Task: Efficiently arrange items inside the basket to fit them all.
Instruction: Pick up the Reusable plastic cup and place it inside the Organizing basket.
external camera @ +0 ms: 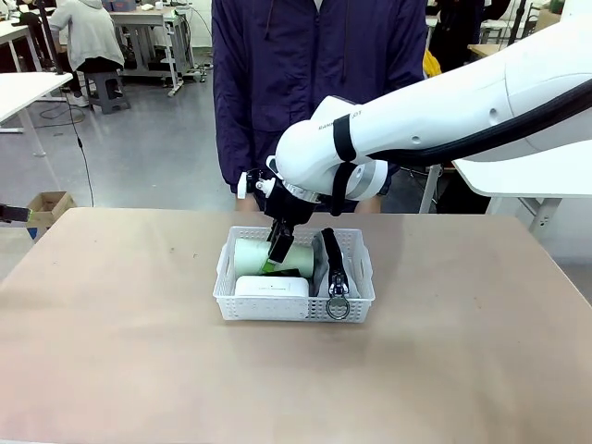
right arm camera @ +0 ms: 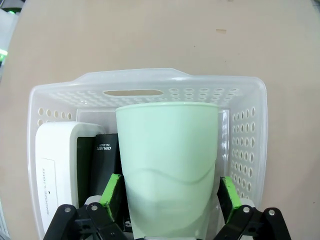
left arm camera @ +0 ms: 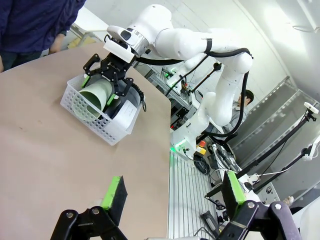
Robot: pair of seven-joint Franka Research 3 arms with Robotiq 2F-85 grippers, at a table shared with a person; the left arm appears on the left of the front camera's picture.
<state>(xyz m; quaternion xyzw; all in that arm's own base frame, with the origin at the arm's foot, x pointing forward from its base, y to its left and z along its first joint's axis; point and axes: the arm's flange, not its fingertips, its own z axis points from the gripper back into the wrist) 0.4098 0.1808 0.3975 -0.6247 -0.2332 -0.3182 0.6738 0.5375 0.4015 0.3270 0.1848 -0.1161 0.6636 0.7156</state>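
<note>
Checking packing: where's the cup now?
Front view: cup lies on its side in the basket's rear left, behind the white box, between the right end effector's fingers.

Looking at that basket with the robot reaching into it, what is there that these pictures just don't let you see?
- Black stapler: right wrist view, mostly hidden behind the pale green cup and white box.
- Grey pouch: front view, lower part behind the basket wall.
- Right gripper: pad contact with the cup unclear, its base cut by the bottom edge.
</note>
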